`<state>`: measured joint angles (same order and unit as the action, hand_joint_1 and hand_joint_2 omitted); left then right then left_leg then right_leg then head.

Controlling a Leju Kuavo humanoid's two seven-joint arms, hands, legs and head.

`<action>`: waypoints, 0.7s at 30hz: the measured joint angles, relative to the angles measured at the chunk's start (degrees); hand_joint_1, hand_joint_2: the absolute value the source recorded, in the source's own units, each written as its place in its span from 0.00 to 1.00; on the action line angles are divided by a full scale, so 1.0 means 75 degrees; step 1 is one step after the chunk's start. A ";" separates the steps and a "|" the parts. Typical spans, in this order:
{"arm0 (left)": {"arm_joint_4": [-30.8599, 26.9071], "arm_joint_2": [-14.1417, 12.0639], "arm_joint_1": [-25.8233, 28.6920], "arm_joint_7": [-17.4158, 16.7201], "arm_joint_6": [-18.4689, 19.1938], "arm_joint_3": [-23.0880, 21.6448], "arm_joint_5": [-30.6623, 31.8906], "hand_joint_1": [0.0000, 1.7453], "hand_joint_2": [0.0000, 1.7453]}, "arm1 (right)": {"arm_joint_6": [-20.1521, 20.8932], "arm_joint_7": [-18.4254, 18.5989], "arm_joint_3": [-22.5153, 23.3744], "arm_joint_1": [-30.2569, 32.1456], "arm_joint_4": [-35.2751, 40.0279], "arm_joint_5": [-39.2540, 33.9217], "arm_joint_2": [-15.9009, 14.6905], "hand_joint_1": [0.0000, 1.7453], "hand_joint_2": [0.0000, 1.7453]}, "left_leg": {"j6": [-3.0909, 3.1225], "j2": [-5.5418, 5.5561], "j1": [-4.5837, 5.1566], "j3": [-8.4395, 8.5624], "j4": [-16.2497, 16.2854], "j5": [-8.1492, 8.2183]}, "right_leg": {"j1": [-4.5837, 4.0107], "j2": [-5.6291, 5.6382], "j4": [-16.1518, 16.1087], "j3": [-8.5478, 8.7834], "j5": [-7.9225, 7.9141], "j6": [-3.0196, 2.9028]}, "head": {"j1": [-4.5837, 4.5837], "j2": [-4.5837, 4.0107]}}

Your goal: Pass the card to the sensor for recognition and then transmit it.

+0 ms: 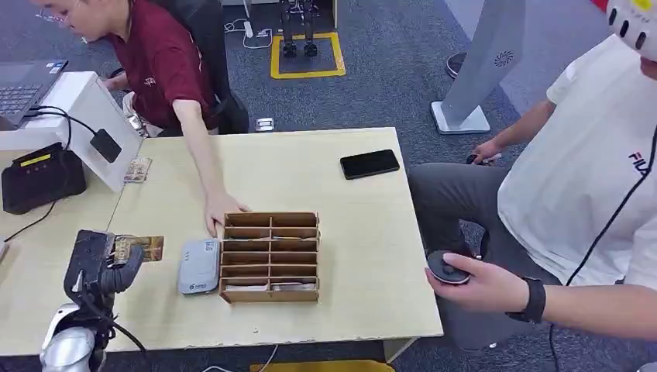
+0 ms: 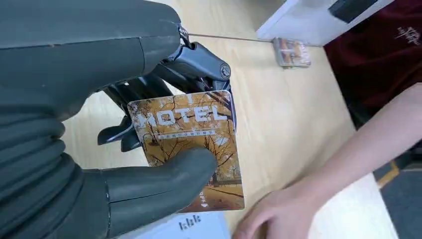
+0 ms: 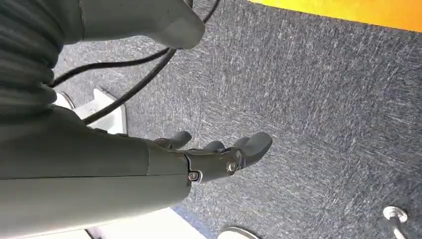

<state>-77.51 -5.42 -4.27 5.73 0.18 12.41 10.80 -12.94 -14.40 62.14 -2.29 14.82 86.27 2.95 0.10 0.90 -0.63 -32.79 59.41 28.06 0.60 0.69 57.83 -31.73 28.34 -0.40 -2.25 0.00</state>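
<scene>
My left hand [image 1: 99, 263] holds a brown hotel card [image 1: 142, 249] over the front left of the table, thumb pressed on its face. The left wrist view shows the card [image 2: 191, 137] printed "MOTEL" with autumn trees, pinched between the thumb [image 2: 164, 186] and the dark fingers [image 2: 199, 62]. A white-grey card sensor [image 1: 199, 266] lies flat just right of the card, beside the wooden slotted rack [image 1: 270, 256]. My right hand [image 3: 214, 154] hangs over grey carpet, fingers apart and holding nothing.
A person in a red shirt rests a hand [image 1: 221, 211] on the table beside the rack. A second card [image 1: 138, 170] lies near the white box [image 1: 81, 108]. A black phone [image 1: 369, 163] lies far right. A black terminal [image 1: 39, 177] stands left. Another seated person [image 1: 573, 194] is on the right.
</scene>
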 joint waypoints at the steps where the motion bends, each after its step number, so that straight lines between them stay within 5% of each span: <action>1: -0.0032 -0.0012 0.0004 -0.0105 0.0137 0.0000 -0.0038 1.00 1.00 | 0.0000 -0.0003 -0.0006 0.0000 -0.0006 0.0000 0.0000 0.00 1.00 | 0.0000 0.0000 0.0000 0.0000 0.0000 0.0000 | 0.0000 0.0000 0.0000 0.0001 0.0000 0.0000 | 0.0000 0.0000; 9: -0.0061 -0.0131 0.0294 -0.0337 0.0778 -0.0041 -0.0216 1.00 1.00 | 0.0000 -0.0015 -0.0067 0.0002 -0.0029 0.0000 0.0000 0.00 1.00 | 0.0000 -0.0003 0.0000 0.0001 0.0000 0.0000 | 0.0000 0.0004 0.0000 -0.0003 0.0000 0.0000 | 0.0000 0.0000; 21: -0.0061 -0.0026 0.0431 -0.0542 0.0842 -0.0770 0.0335 1.00 1.00 | -0.0029 -0.0023 -0.0067 0.0000 -0.0029 0.0000 0.0000 0.00 1.00 | 0.0000 -0.0002 0.0001 0.0001 0.0001 0.0000 | 0.0001 0.0001 -0.0001 -0.0002 0.0000 0.0000 | 0.0000 0.0000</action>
<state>-77.96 -5.62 -1.04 1.66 6.49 6.64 13.31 -13.16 -14.58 61.64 -2.29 14.60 86.27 2.95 0.10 0.89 -0.63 -32.78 59.41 28.06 0.61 0.70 57.82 -31.74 28.34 -0.39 -2.25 0.00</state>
